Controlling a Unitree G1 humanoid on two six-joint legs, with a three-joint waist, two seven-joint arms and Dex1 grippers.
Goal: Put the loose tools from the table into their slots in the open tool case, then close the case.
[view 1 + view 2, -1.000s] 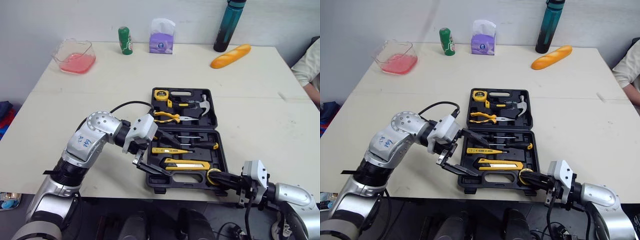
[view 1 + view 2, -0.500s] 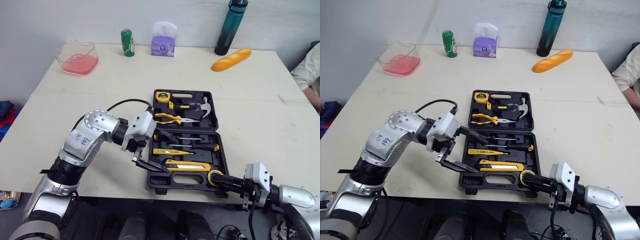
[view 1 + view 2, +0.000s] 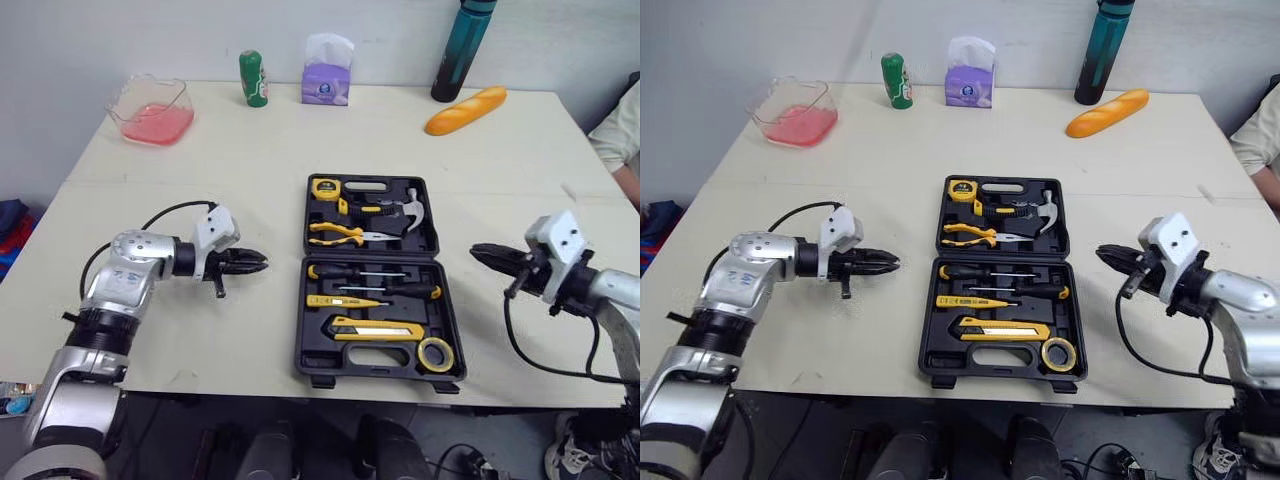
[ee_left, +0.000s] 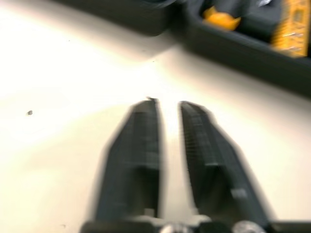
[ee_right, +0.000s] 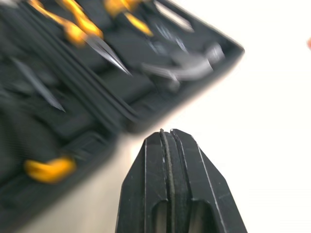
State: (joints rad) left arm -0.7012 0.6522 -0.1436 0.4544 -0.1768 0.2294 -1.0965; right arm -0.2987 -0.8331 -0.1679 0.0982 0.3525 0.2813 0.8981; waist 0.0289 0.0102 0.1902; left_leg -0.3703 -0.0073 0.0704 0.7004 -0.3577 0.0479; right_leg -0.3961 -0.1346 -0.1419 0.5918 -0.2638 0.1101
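Note:
The black tool case [image 3: 303, 345] lies open at the table's middle. In its far half sit a tape measure [image 3: 322, 188], pliers [image 3: 335, 233] and a hammer [image 3: 405, 208]. The near half holds screwdrivers [image 3: 375, 272], a yellow utility knife [image 3: 375, 330] and a yellow tape roll [image 3: 436, 352]. My left gripper [image 3: 258, 262] hovers left of the case, nearly shut and empty, pointing at it; the left wrist view has its fingers [image 4: 143, 145] over bare table. My right gripper [image 3: 478, 252] is right of the case, shut on nothing, its fingertips [image 5: 167, 141] pressed together.
Along the far edge stand a pink container [image 3: 150, 110], a green can [image 3: 252, 78], a purple tissue pack [image 3: 325, 75], a teal bottle [image 3: 462, 45] and a bread loaf [image 3: 462, 110]. A person's sleeve [image 3: 622, 125] shows at the right edge.
My left gripper drew back leftward out of the case and has nearly shut. My right gripper swung from the case's front corner up to its right side. The yellow roll stays in the case.

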